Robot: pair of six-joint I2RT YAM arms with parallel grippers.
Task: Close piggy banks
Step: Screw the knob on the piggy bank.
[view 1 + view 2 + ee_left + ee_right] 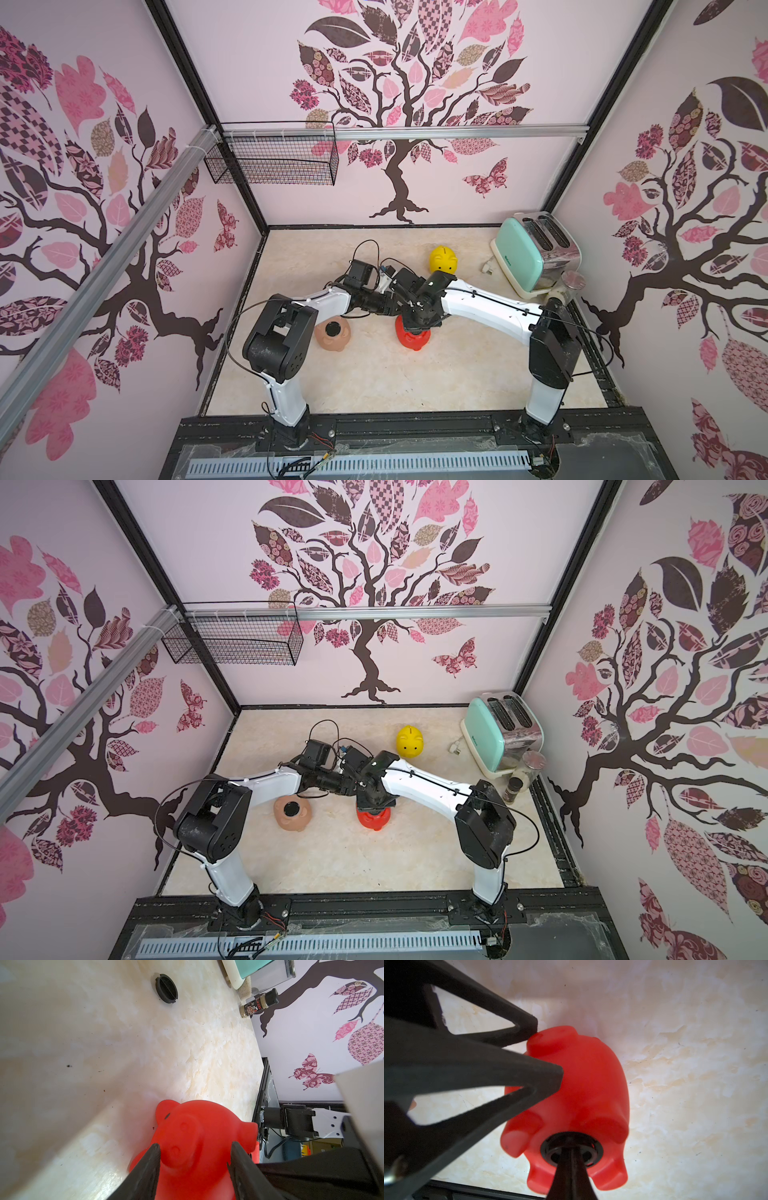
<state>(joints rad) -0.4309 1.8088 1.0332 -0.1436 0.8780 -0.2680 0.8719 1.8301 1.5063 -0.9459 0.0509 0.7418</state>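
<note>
L gripper [195, 1148] is clamping the red pig [199, 1122] by the face — R gripper [571, 1151], fingers pressed together, is poking into the plug [548, 1147] in its belly.

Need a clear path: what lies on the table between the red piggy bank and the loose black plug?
Nothing; the left wrist view shows bare tabletop between the red piggy bank and the black plug.
</note>
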